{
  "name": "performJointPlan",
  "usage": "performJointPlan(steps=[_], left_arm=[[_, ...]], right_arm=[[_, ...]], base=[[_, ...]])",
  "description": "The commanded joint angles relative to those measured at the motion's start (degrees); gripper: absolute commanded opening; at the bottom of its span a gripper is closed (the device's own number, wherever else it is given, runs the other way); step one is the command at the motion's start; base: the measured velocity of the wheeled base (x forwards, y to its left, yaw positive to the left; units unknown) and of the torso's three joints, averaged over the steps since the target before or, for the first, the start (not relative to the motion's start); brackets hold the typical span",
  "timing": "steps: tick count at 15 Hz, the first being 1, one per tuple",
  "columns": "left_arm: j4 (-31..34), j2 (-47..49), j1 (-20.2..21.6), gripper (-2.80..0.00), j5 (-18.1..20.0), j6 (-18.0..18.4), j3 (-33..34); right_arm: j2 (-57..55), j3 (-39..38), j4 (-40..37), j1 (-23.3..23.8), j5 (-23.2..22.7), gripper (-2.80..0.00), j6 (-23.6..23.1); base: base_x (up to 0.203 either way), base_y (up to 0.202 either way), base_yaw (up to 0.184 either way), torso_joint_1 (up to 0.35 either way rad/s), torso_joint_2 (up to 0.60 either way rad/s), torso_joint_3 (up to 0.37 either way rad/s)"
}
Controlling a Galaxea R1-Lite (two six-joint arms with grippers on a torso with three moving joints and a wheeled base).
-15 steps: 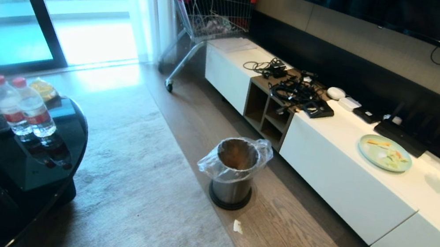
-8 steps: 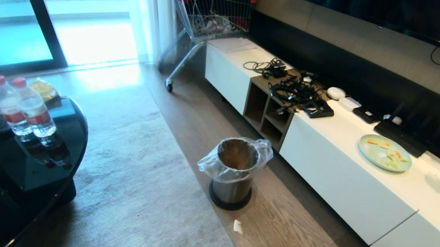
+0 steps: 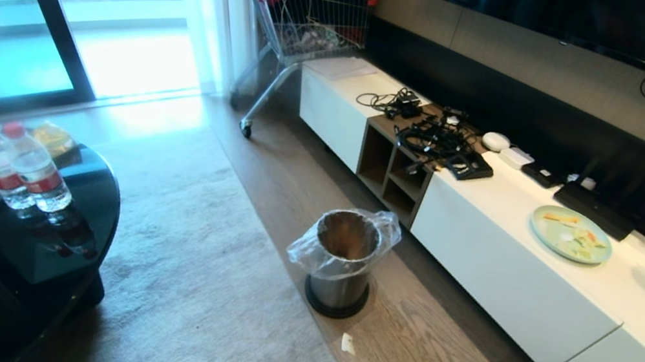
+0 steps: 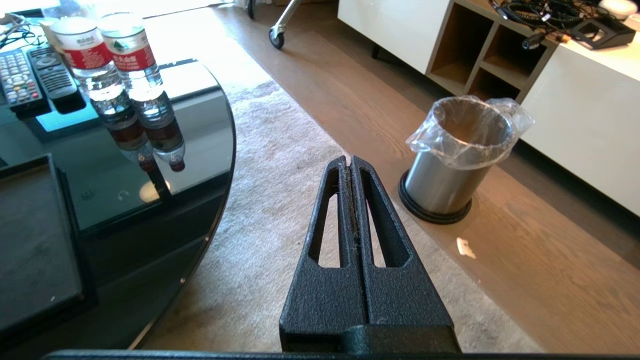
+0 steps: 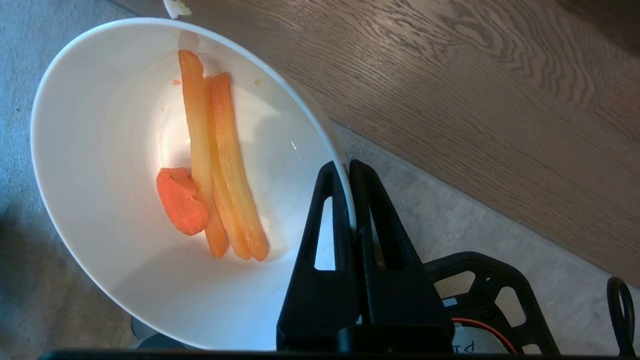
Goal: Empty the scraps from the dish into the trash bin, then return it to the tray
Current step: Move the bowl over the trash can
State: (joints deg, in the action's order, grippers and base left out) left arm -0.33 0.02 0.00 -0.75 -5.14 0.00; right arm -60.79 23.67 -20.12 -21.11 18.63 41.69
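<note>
The left gripper (image 4: 350, 162) was a matte black, rough-textured plastic wedge of two long tapering fingers, each pierced by a slim triangular slot, with pale fluff along their seam. The right gripper (image 5: 345, 170) had the same black slotted fingers; beside its base sat a black openwork bracket (image 5: 492, 290) with a thin red wire

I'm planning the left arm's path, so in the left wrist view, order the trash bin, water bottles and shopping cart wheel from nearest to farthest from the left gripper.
1. water bottles: on the glass table, closest to the left gripper.
2. trash bin: on the wood floor, across the rug.
3. shopping cart wheel: far down the floor.
</note>
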Motion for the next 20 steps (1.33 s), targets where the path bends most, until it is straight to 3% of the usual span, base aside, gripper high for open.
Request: performJointPlan(steps=[1, 10, 20], left_arm=[[-0.02, -0.02, 0.0, -2.8, -0.04, -0.04, 0.0], [-0.02, -0.02, 0.0, -2.8, -0.04, -0.04, 0.0], [-0.02, -0.02, 0.0, -2.8, -0.04, -0.04, 0.0]], right_arm=[[-0.04, -0.2, -0.1, 0.01, 0.09, -2.8, 0.23], [0.06, -1.0, 0.33, -0.15, 0.01, -2.8, 0.23], [0.06, -0.82, 0.08, -0.24, 0.18, -2.8, 0.23]], base=[[0.187, 0.0, 0.001, 0.004, 0.0, 0.0], [0.184, 0.0, 0.0, 0.002, 0.0, 0.001], [0.008, 0.0, 0.0, 0.001, 0.0, 0.0]])
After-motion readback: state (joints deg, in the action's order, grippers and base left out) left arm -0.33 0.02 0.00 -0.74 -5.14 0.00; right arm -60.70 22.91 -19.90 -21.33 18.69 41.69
